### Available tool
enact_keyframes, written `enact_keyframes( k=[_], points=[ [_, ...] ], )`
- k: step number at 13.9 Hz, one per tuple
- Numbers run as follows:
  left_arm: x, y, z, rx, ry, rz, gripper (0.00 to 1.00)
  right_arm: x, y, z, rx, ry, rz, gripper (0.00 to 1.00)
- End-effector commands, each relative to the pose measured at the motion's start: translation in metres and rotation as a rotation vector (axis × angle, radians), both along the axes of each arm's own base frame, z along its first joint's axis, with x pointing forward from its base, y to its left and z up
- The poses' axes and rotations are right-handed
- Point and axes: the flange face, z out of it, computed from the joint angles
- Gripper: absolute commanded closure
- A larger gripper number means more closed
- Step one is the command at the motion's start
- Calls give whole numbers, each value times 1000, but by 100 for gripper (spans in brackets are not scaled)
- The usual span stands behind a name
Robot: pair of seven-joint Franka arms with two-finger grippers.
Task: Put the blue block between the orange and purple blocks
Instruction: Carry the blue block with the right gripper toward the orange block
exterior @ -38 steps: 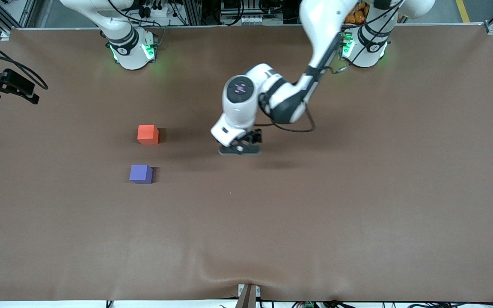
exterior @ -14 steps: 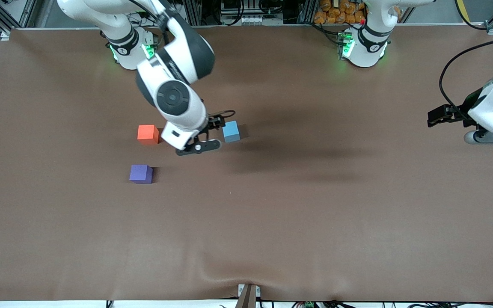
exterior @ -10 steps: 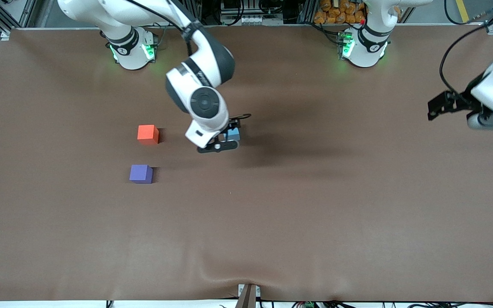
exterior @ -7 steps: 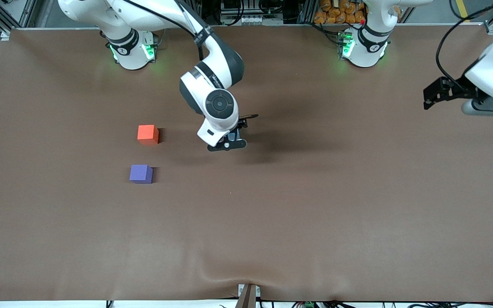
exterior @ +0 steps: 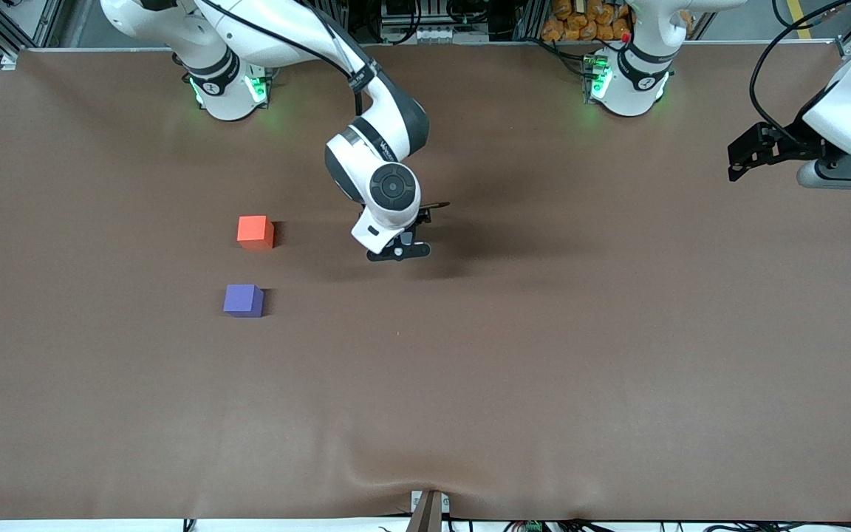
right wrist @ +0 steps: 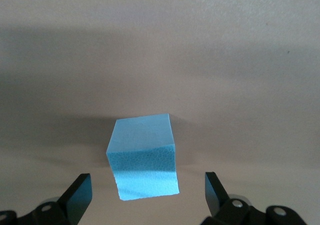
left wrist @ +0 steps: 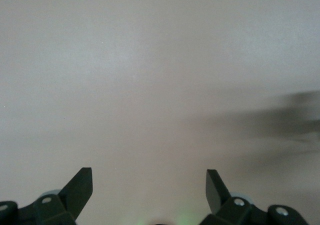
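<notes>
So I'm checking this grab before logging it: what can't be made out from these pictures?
- Front view: the blue block is hidden under the right end effector.
- Right wrist view: the block sits below the open fingers, not in contact.
- Wrist views: the orange block and purple block are out of frame.
- Left end effector: open, over bare table.

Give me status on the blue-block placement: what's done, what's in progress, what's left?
Done: nothing placed; the small orange-red cube and violet-purple cube sit with an unfilled gap between them.

In hand: the right pincer is open over the light sky-blue cube, which sits on the brown table, ungrasped. The left pincer waits, open, at the left arm's end.

Left: grasp, carry, set it in the gap.
</notes>
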Motion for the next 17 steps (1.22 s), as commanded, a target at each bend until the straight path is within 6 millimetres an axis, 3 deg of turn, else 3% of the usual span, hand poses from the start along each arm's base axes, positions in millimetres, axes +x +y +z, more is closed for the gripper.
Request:
enact_keyframes(
  k=[1,6,7,9,11,13,14,16,17],
  points=[
    [-6,-1,8,-9,6,15,0,-8,5,-6,-14,-13,-20,0],
    [-6,0,8,-10,7,11,0,-17,15,-28,-27,-20,-47,0],
    [-6,-1,9,-9,5,6,0,-19,16,-30,-29,-20,-44,5],
    [-6,-1,15,-12,-8,6,0,-19,17,-31,-30,-23,-41,19],
    [-5,0,25,-17,-30,7,0,-18,18,-30,-30,-39,-14,51],
    [-2,2,23,-17,-28,33,0,-14,18,-27,-40,-62,6,89],
    [-2,0,25,-17,-36,25,0,-13,18,-23,-38,-62,5,100],
    [-4,3,27,-16,-33,2,0,-5,15,-9,-27,-70,-9,100],
    [-6,7,27,-15,-25,-10,0,4,14,7,-10,-89,-16,100]
  ],
)
